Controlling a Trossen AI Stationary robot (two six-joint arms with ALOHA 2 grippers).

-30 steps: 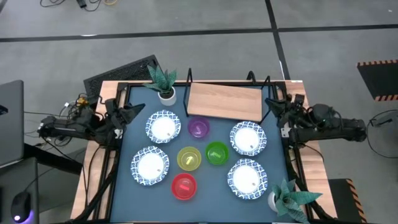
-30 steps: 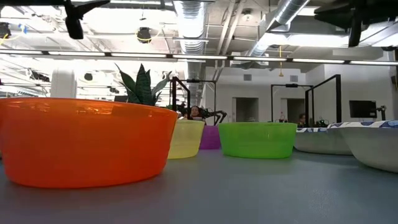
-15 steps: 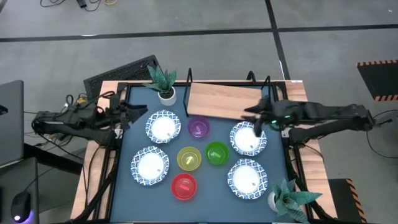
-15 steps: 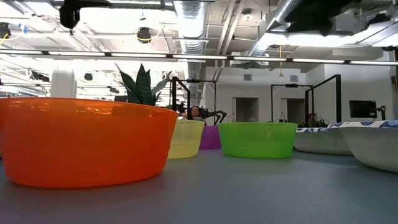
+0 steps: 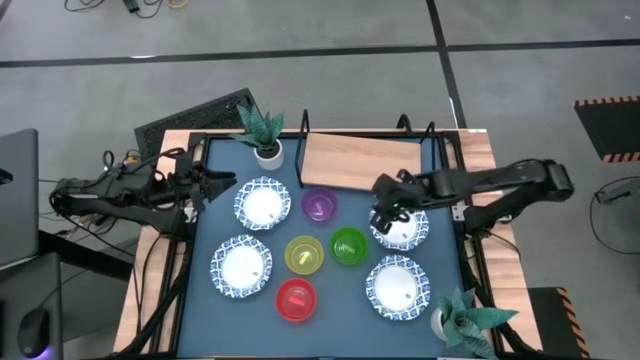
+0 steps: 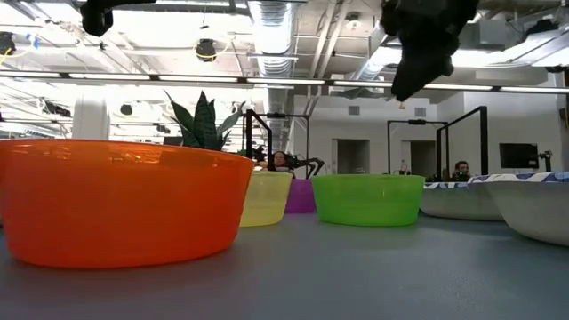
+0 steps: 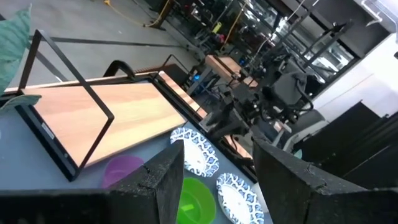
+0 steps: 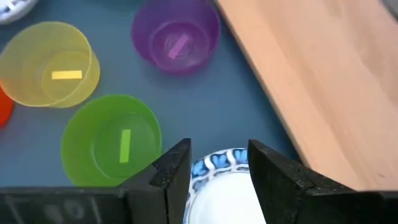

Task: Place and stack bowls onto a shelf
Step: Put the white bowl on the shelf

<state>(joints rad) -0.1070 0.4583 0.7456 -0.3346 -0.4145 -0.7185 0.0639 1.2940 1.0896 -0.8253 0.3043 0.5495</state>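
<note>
Right gripper point(image 5: 386, 213), fingers apart, hangs over the white bowl point(image 5: 402, 224): prob. stiff, breakable, slippery, so grip at rim; left gripper point(image 5: 208, 186) open, waits at table edge.

A large blue tabletop with light wooden edges point(image 5: 330, 300) fills the middle of the high view, standing on a grey floor crossed by dark lines. A small white pot holding a spiky green plant point(image 5: 264, 133) stands at the far left corner of the blue surface, and a second white pot with a green spiky plant point(image 5: 462, 320) stands at the near right corner. A dark ribbed mat point(image 5: 190, 115) lies on the floor beyond the far left corner. In the low view, the room behind shows ceiling ducts point(image 6: 276, 27), black metal frames point(image 6: 462, 133) and seated people point(image 6: 279, 160) far off.
</note>
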